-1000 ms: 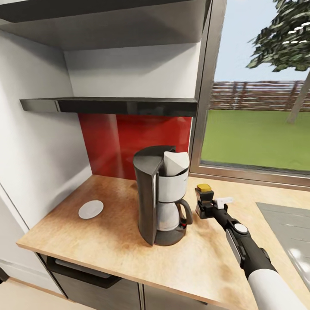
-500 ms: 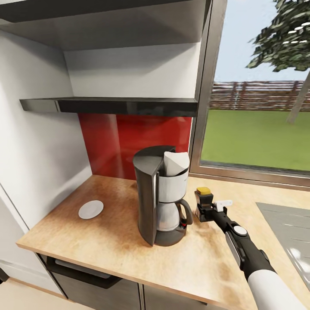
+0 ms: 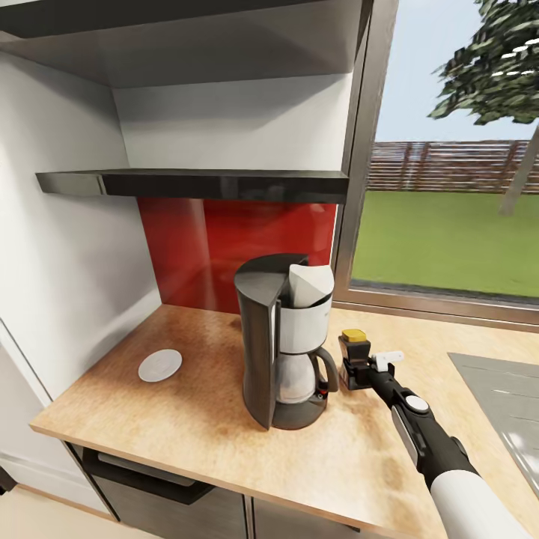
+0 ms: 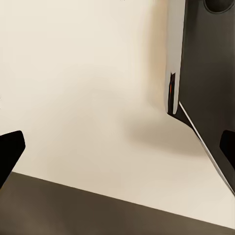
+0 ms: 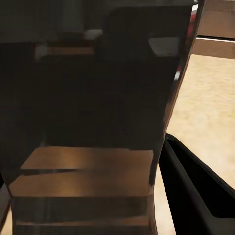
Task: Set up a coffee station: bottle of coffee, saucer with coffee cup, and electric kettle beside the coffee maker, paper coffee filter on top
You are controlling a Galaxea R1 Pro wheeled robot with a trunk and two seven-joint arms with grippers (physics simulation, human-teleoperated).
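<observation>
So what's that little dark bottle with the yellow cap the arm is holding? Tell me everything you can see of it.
The bottle is small and dark, almost black, with squarish sides and a flat yellow cap. It is held upright a little above the wooden counter, just to the right of the coffee maker and close to its handle, with a narrow gap between them. The right gripper is closed on its lower body. In the right wrist view its dark glossy side reflects the counter. What it holds cannot be seen.
</observation>
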